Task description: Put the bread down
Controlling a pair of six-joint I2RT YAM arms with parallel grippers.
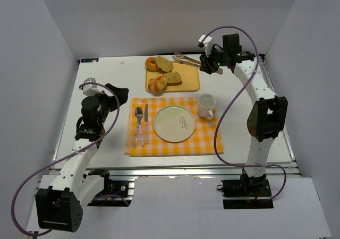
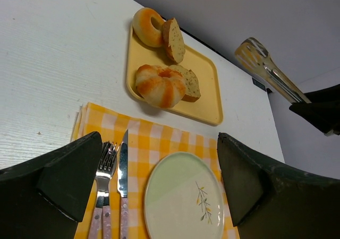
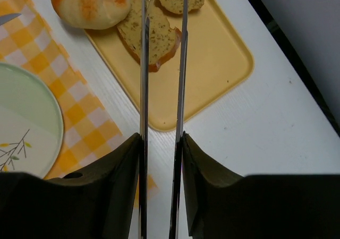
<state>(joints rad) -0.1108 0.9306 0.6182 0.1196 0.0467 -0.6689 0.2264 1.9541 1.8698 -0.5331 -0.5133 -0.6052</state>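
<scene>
We see a white, faintly grained surface (image 1: 239,143) boxed in on three sides by plain pale-grey walls (image 1: 159,16). A yellow-and-white checked cloth (image 1: 207,143) lies flat on it. The cloth carries a round, glossy pale-green plate (image 1: 174,123) with a sprig motif and a white mug (image 1: 206,105) just right of the plate. A metal fork (image 2: 108,162) and knife (image 2: 124,164) with pinkish handles lie to the plate's left.

Behind the cloth sits a smooth yellow tray (image 1: 190,82) with rounded corners. The bread (image 1: 157,83), a small round golden-brown bun with pale scored segments, rests in the tray's near-left corner, just beside a seeded slice (image 1: 173,78). A ring-shaped roll (image 1: 152,63) lies farther back.

The right pincer (image 3: 162,138) is clenched on thin, shiny metal tongs (image 3: 180,63) near the tray's far-right corner. The left pincer (image 2: 158,159) hangs released, holding nothing, near the cloth's far-left corner.
</scene>
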